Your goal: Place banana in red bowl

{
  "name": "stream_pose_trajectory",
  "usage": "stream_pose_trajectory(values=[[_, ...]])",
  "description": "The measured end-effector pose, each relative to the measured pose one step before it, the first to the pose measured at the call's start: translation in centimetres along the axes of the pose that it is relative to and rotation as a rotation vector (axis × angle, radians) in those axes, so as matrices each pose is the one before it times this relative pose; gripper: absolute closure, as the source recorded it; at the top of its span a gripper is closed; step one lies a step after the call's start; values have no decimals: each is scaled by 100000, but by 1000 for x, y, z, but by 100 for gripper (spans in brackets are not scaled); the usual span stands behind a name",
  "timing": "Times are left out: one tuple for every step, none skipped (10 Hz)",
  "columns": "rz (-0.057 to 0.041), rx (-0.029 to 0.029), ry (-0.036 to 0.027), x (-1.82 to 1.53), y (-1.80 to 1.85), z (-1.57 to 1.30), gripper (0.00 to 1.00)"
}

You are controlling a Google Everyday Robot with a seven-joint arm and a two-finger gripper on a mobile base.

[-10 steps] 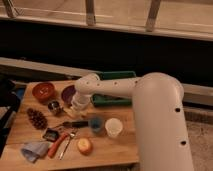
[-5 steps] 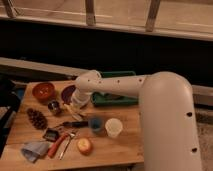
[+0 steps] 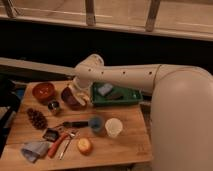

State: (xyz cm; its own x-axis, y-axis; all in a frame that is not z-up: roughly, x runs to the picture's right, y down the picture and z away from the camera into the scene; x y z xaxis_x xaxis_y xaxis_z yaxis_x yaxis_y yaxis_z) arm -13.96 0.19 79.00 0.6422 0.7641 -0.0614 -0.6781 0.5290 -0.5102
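Wooden worktop (image 3: 131, 116), viewed from above, with the white arm (image 3: 125, 75) reaching in from the right. We see the gripper (image 3: 80, 95) raised over the gap between the purple bowl (image 3: 69, 99) and the green tray (image 3: 131, 97). It is clenched on the banana (image 3: 83, 99), of which only a pale yellow sliver shows at its tip, just beside the purple bowl's right rim.

The red bowl (image 3: 43, 91) stands to the left of the purple bowl, close beside it, so the purple bowl lies between the gripper and the red bowl. A small metal can (image 3: 54, 106) sits just in front of the two bowls, and a pine cone (image 3: 36, 118) lies further front left.

Along the middle we note a dark-handled utensil (image 3: 75, 124), a blue cup (image 3: 96, 124) and a white cup (image 3: 113, 127), the two cups nearly touching. Near the front edge lie a blue cloth (image 3: 33, 150), an orange-red stick (image 3: 57, 146) and a round orange fruit (image 3: 84, 145). The tray holds a pale grey piece and a dark one that we cannot identify.

Compared with a second ago, the arm's wrist joint stands higher and the forearm runs more level above the tray. The gripper has drawn shut and risen by the purple bowl. The bowls, cups and loose items lie where they were.
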Motion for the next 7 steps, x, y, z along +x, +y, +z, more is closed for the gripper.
stream_pose_trajectory(values=[[-1102,1316,-1550,-1296,-249,-181,100],[-1465,142,-1474,-1441,-42,633,100],[-1666,-228,-1953,-1590,-3,704,100],[-1796,-570,-2113,-1826,-61,865,100],[-1384,-1046,-1844,-1511,87,780,100],[-2639,-3298,-3036,-2345,593,1370,100],[-2371,-4160,-2289,-1886,814,1011,100]])
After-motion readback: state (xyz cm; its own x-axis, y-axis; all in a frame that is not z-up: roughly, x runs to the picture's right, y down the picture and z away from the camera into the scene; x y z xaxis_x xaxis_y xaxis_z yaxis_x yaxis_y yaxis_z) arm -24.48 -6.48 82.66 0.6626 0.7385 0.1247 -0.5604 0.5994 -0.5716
